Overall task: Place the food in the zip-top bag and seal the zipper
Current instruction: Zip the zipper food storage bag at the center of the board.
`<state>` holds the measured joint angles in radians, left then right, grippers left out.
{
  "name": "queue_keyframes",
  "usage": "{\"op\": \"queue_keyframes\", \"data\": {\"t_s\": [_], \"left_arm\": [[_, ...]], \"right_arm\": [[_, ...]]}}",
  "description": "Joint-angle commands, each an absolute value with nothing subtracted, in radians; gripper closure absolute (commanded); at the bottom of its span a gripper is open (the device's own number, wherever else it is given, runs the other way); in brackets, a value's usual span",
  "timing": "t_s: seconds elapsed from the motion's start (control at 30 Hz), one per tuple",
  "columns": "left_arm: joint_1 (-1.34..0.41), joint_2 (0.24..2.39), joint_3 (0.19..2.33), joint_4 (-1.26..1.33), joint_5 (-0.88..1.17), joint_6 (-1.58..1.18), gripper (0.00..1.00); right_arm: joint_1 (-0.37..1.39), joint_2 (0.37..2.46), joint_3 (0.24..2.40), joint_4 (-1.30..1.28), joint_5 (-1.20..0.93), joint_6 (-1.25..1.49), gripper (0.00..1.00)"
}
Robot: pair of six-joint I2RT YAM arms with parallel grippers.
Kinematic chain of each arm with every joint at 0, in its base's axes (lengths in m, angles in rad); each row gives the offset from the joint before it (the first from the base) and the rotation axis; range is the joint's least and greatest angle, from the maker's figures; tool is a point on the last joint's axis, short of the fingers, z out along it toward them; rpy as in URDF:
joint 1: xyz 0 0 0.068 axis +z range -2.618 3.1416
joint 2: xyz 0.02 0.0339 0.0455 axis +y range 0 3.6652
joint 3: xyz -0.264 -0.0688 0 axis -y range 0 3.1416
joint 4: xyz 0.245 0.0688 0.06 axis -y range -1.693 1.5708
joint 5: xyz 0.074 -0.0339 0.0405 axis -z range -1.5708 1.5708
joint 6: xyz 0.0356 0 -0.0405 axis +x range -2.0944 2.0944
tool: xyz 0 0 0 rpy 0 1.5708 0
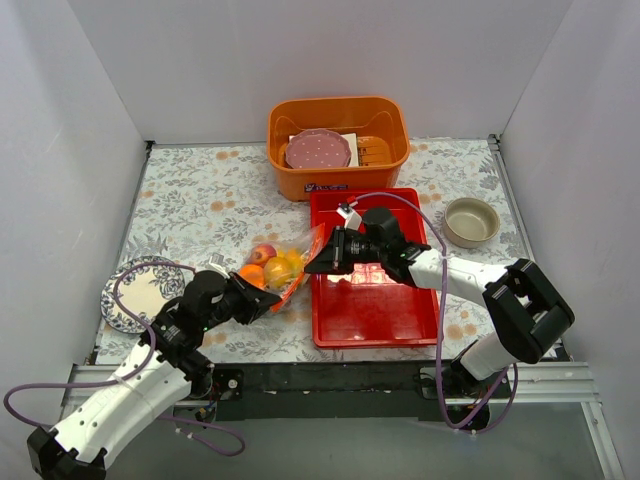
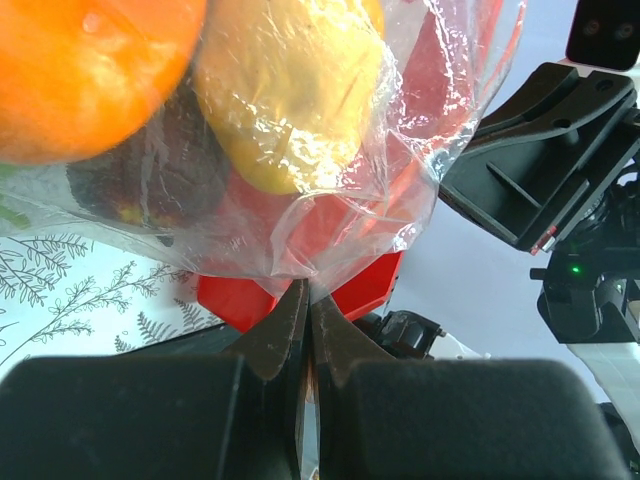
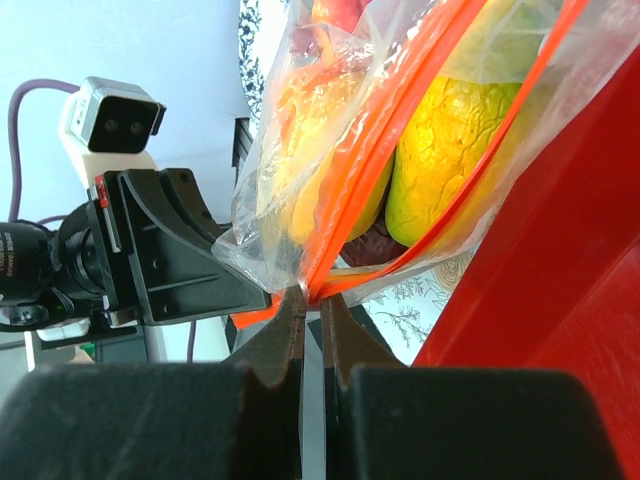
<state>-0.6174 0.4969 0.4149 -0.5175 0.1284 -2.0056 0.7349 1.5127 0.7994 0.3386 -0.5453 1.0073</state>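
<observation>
A patterned plate (image 1: 140,293) lies at the tabletop's (image 1: 200,200) left edge. Just right of it, the left gripper (image 1: 268,303) has its jaws pressed together on a fold of the clear zip-top bag (image 1: 280,275), seen close up in the left wrist view (image 2: 307,300). The bag sits between the plate and the red tray (image 1: 370,310), by the tray's left edge. The food (image 1: 275,268) is inside it, including an orange piece (image 2: 80,70) and a yellow one (image 2: 290,90). The right gripper (image 3: 312,300) pinches partway along the orange-red zipper (image 3: 390,140), whose two strips run apart above the pinch. An orange basket (image 1: 338,175) holding a pink plate (image 1: 318,150) stands at the far edge, and a beige bowl (image 1: 471,221) sits near the right edge.
</observation>
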Motion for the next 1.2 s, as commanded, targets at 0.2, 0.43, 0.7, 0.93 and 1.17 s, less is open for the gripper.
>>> {"op": "queue_keyframes", "data": {"t_s": [0.2, 0.43, 0.7, 0.93, 1.17], "left_arm": [[-0.618, 0.469, 0.443, -0.595, 0.107, -2.08, 1.0], [-0.618, 0.462, 0.443, -0.609, 0.104, -2.083, 1.0], [-0.618, 0.459, 0.445, -0.615, 0.103, -2.082, 1.0], [-0.618, 0.459, 0.445, -0.618, 0.103, -2.085, 1.0], [-0.618, 0.451, 0.446, -0.624, 0.1, -2.085, 1.0]], "right_arm": [[0.683, 1.513, 0.853, 0.377, -0.462, 1.017, 0.96], [0.643, 1.508, 0.853, 0.377, -0.463, 1.017, 0.96], [0.608, 1.516, 0.859, 0.374, -0.483, 1.012, 0.96], [0.578, 1.522, 0.861, 0.357, -0.491, 0.991, 0.95], [0.54, 1.535, 0.882, 0.347, -0.5, 0.965, 0.95]]}}
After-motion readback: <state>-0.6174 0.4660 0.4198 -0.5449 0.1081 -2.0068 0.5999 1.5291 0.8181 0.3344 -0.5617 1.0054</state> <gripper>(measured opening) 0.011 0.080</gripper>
